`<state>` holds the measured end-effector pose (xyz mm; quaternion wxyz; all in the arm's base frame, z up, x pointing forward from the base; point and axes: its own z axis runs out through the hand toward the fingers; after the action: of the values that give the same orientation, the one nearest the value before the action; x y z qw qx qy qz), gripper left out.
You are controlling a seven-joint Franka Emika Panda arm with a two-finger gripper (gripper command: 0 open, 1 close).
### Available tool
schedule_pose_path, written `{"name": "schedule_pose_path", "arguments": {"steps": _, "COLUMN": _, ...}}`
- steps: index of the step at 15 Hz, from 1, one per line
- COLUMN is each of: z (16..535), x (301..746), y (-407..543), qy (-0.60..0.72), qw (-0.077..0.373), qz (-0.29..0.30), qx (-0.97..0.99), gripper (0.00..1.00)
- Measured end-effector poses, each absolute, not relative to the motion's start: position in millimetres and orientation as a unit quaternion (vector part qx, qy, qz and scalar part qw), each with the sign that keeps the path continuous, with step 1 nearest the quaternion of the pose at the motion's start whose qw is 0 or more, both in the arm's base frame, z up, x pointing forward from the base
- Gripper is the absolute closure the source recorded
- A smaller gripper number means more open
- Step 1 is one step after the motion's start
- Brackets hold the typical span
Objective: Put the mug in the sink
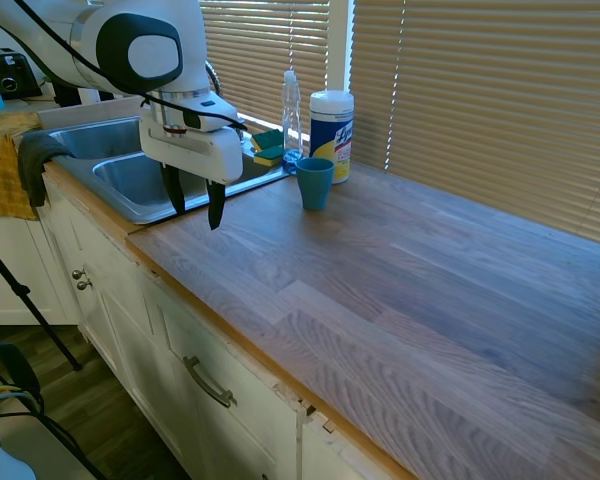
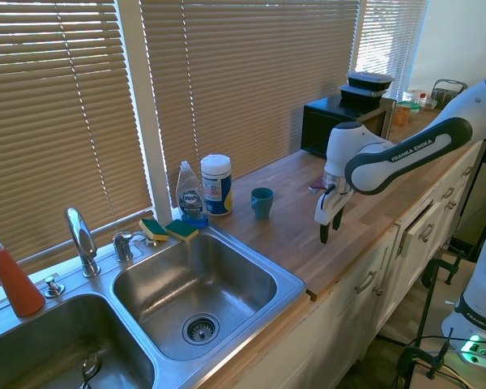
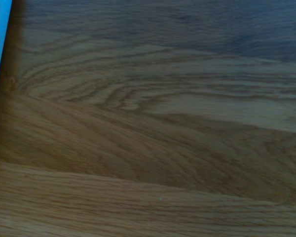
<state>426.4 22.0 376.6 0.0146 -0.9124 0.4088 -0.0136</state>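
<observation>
Wood-grain countertop (image 1: 410,270) runs out from the stainless steel double-basin sink (image 2: 285,284) with its raised rim and curved chrome faucet (image 2: 79,237), and everything here sits in relation to that sink. The small plain teal-blue mug (image 1: 315,183) stands upright on the wood just past the sink's far corner, apart from the rim and empty-looking from above. Just beside the mug, toward the window blinds, is the taller white wipes canister (image 1: 331,135), and next to that, at the sink's back corner, a clear dish soap bottle (image 2: 191,194). 2 green-and-yellow sponges (image 2: 169,229) lie on the sink's rear ledge. The white arm's two-finger gripper (image 1: 194,203) hangs over the countertop's front part just beyond the sink's edge, near the mug but clearly apart from it; its 2 dark fingers (image 1: 216,204) point down, spread with a gap between them and nothing in it. The wrist view shows blurred wood grain and a bright blue strip at its upper left edge.
</observation>
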Motion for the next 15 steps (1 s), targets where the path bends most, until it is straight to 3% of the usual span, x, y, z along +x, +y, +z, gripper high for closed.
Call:
{"name": "schedule_pose_path", "arguments": {"steps": 3, "z": 382.6, "x": 430.3, "y": 22.9, "qy": 0.407, "qw": 0.015, "qz": -0.018, "qx": -0.913, "gripper": 0.0}}
{"name": "schedule_pose_path", "arguments": {"steps": 7, "z": 430.7, "x": 455.2, "y": 21.6, "qy": 0.427, "qw": 0.029, "qz": -0.033, "qx": -0.903, "gripper": 0.0}}
{"name": "schedule_pose_path", "arguments": {"steps": 11, "z": 468.5, "x": 511.3, "y": -2.3, "qy": 0.48, "qw": 0.054, "qz": -0.057, "qx": -0.874, "gripper": 0.0}}
{"name": "schedule_pose_path", "arguments": {"steps": 15, "z": 471.3, "x": 572.8, "y": -18.3, "qy": 0.519, "qw": 0.07, "qz": -0.063, "qx": -0.849, "gripper": 0.0}}
